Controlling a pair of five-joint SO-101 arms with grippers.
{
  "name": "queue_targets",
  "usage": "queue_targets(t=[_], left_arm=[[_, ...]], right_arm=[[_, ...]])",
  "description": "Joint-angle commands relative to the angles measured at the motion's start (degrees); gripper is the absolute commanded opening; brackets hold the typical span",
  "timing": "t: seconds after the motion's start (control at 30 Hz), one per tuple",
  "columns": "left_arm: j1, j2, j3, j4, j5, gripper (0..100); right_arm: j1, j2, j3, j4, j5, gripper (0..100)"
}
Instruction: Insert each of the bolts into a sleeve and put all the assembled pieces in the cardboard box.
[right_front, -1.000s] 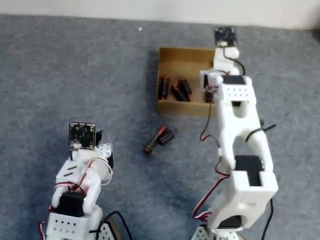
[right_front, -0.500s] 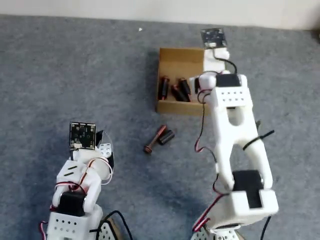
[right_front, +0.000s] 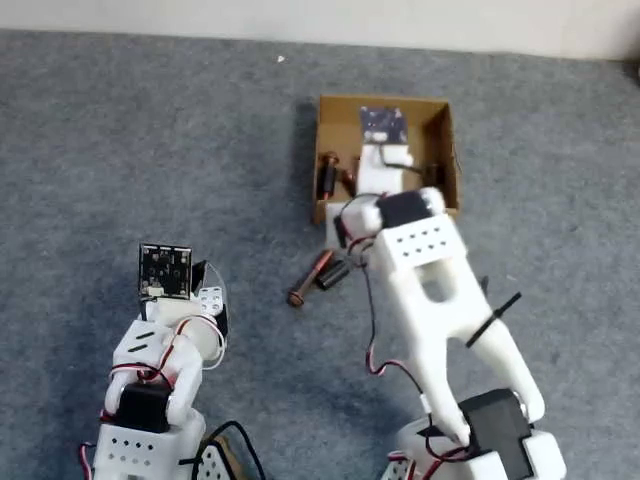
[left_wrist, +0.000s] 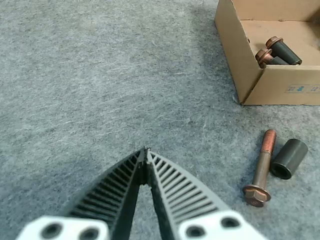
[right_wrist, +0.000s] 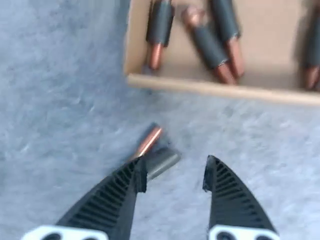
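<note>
Open carpet (right_front: 150, 130): free ground on the left arm's side, from the left gripper (left_wrist: 146, 160), its fingers pressed together, across to the loose parts.
Loose bolt (left_wrist: 262, 167) and sleeve (left_wrist: 289, 158): side by side just before the cardboard box (left_wrist: 235, 55), narrowing the strip along its near wall.
Obstacle, right arm (right_front: 430, 290): extends over that strip and the near wall, covering the box's middle from above.
The right gripper (right_wrist: 175, 172): jaws parted above the carpet, one finger at the sleeve.
Box floor: assembled pieces (right_wrist: 210, 45) lie across it; bare cardboard at the far corner.
</note>
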Motion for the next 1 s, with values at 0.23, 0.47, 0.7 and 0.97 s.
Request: queue_targets(t=[0.23, 0.47, 0.7, 0.97], left_arm=[[-0.9, -0.3, 1.3, -0.5, -0.6, 1], [-1.1, -0.3, 1.3, -0.5, -0.7, 1], [-3.0, -0.3, 1.3, -0.5, -0.7, 1], [-3.0, -0.3, 1.3, -0.5, -0.7, 1]], right_arm=[[-5.8, 11.7, 1.0, -4.4, -18.8, 17.0], [-5.5, 18.2, 0.9, -4.7, -22.4, 17.0], [-1.6, 20.2, 0.9, -9.0, -22.5, 17.0], [-0.9, 24.7, 0.8, -9.9, -22.5, 17.0]])
